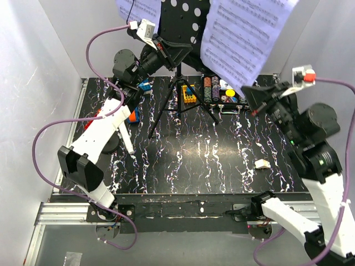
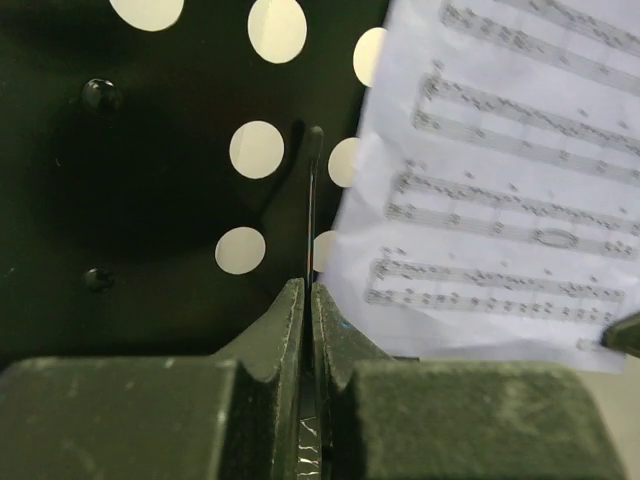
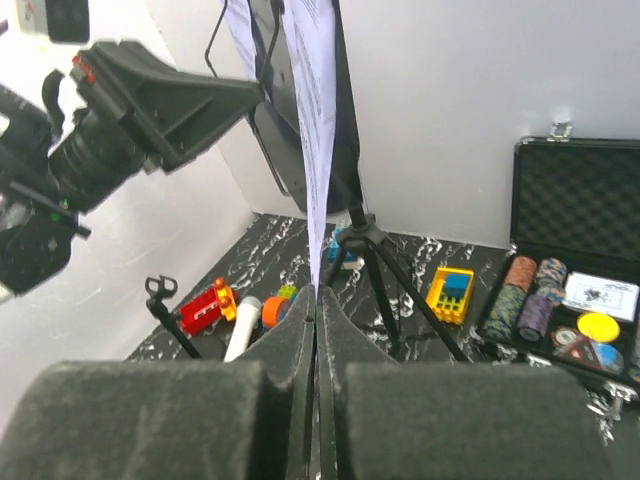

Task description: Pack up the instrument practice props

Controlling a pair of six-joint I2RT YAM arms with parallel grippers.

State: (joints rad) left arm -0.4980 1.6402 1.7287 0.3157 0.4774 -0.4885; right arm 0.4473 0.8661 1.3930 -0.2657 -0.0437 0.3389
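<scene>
The black tripod music stand (image 1: pixel 182 22) rises at the back middle, its hole-punched desk (image 2: pixel 170 180) filling the left wrist view. My left gripper (image 1: pixel 187 52) is shut on a thin black wire arm in front of that desk (image 2: pixel 311 200), seen between the fingertips (image 2: pixel 308 292). A white sheet-music page (image 1: pixel 244 39) hangs off the desk's right side. My right gripper (image 1: pixel 249 91) is shut on the lower corner of this page (image 3: pixel 316 120), which runs edge-on out of the jaws (image 3: pixel 318 292). A second page (image 1: pixel 136 8) shows at the desk's left. The microphone (image 1: pixel 126 138) with its round black base (image 1: pixel 108 145) sits at the left.
An open black case of poker chips (image 1: pixel 224 94) lies behind the tripod legs (image 1: pixel 183 105). Colourful toy blocks (image 1: pixel 188 94) are scattered near the back and left (image 3: pixel 205 308). A small white scrap (image 1: pixel 262 163) lies at the right. White walls close in on the left, the back and the right.
</scene>
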